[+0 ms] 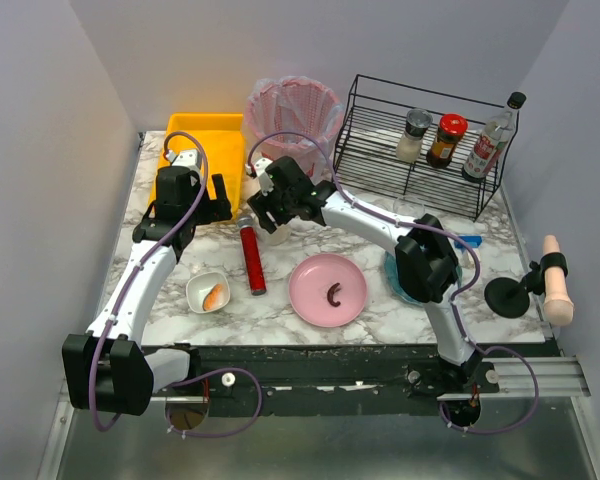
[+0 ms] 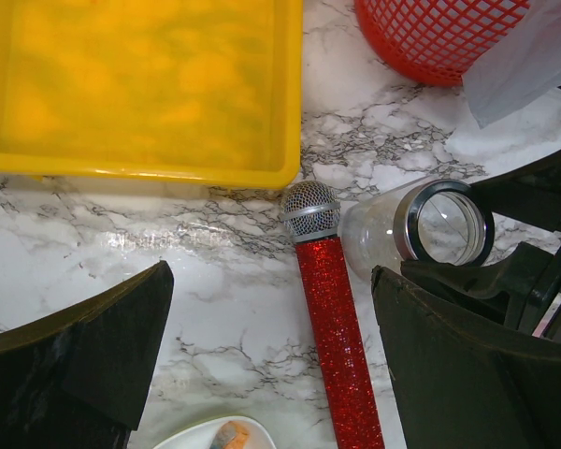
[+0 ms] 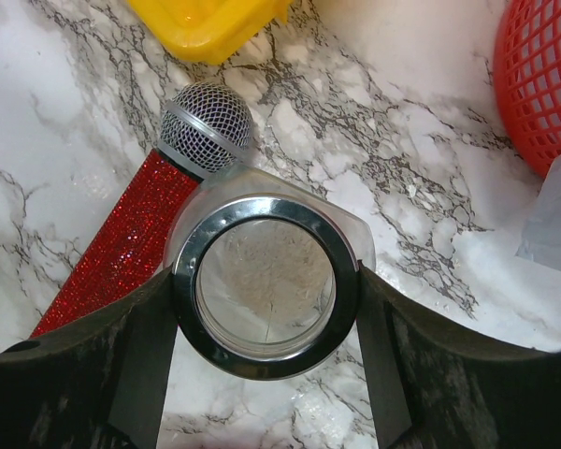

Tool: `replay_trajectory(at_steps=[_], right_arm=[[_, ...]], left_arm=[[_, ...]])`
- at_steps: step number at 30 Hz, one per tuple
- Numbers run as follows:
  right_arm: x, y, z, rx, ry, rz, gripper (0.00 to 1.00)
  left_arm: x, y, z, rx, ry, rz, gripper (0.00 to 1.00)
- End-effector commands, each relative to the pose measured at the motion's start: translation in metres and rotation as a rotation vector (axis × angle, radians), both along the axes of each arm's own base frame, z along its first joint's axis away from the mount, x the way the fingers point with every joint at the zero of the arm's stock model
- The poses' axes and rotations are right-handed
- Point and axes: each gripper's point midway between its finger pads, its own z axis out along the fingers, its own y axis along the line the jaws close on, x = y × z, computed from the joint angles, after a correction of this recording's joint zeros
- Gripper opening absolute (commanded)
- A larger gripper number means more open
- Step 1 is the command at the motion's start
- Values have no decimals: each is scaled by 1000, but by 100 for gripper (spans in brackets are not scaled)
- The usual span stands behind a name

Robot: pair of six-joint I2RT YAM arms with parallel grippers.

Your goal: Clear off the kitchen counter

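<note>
A white marble worktop (image 1: 380, 325) with grey veins and a dark front edge fills the middle of the overhead view, with two arms mounted at its near edge. The right tool (image 3: 266, 309) is seen reaching toward the far left part of the worktop, its fingers (image 3: 131, 365) set against both sides of the steel-rimmed mouth of a clear glass jar (image 3: 266, 285), which stands upright and is gripped at the rim. Just beside the jar a red glitter microphone (image 2: 332, 318) is laid flat, its silver mesh head pointing toward a yellow tray (image 2: 140, 89) at the far left. The left tool (image 2: 271, 355) is held above the worktop near the tray, its jaws spread wide with nothing between them. A red mesh basket (image 2: 439, 33) lined with clear plastic is placed at the back. Nearer the front, a small white bowl (image 1: 207, 292) holding an orange piece and a pink plate (image 1: 327, 290) carrying a dark curved item are set. A black wire rack (image 1: 420, 150) with three bottles is positioned at the far right.
</note>
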Motion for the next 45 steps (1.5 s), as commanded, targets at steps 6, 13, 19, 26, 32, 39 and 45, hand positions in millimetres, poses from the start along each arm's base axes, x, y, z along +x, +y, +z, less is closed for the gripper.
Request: replay_trajectory(at_steps=[6, 13, 19, 26, 32, 39, 45], right_arm=[[-1, 3, 14, 7, -17, -5, 15], [3, -17, 56, 18, -98, -64, 1], [-3, -41, 93, 71, -79, -68, 1], [-5, -83, 144, 130, -72, -84, 1], [23, -140, 189, 166, -120, -208, 1], [72, -203, 226, 167, -210, -392, 1], [117, -239, 237, 167, -254, -505, 1]], left_arm=[[1, 0, 10, -14, -12, -2, 99], [1, 0, 10, -12, -11, -2, 99], [1, 0, 10, -12, -11, -2, 99], [1, 0, 10, -15, -12, -3, 99], [1, -1, 11, -16, -13, -5, 99], [1, -2, 10, -21, -11, -10, 99], [0, -2, 10, -22, -11, -10, 99]])
